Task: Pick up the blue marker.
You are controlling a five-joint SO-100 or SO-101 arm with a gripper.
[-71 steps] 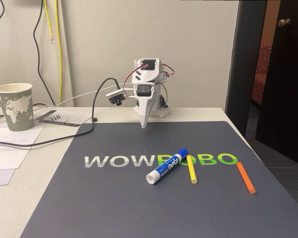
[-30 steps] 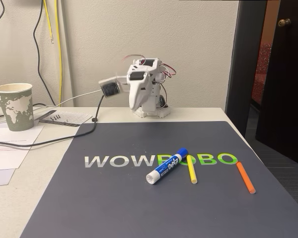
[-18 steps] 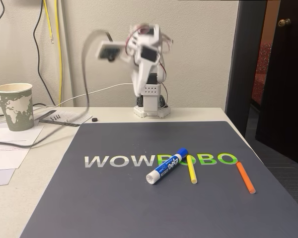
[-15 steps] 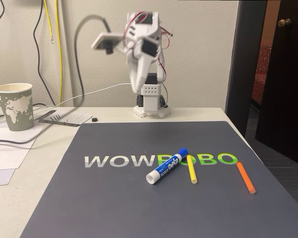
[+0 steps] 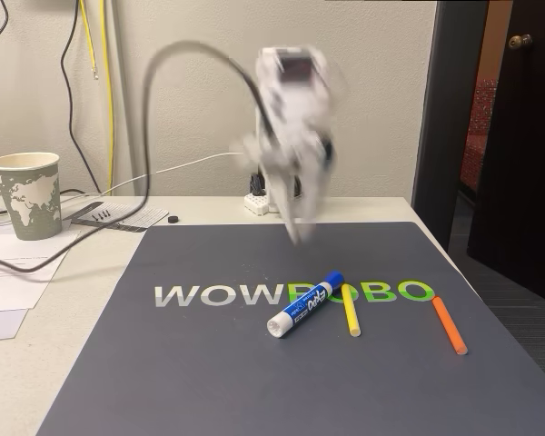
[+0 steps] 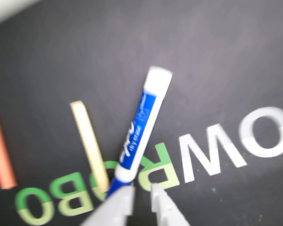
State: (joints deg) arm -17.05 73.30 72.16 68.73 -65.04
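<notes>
Presently the tool (image 6: 140, 192), fingers nearly closed and empty at the wrist view's bottom edge, risks clipping the yellow stick (image 5: 351, 310) lying just beside the blue marker (image 5: 306, 303) at the fixed view's centre, since its gap looks narrower than the marker.

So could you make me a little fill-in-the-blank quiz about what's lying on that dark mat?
1. The blue marker has a cap coloured ____.
2. In the fixed view, the thin stick lying right beside the marker is ____.
3. The stick farthest right in the fixed view is ____.
4. The paper cup stands on the ____ side of the fixed view.

Missing words: blue; yellow; orange; left
</notes>
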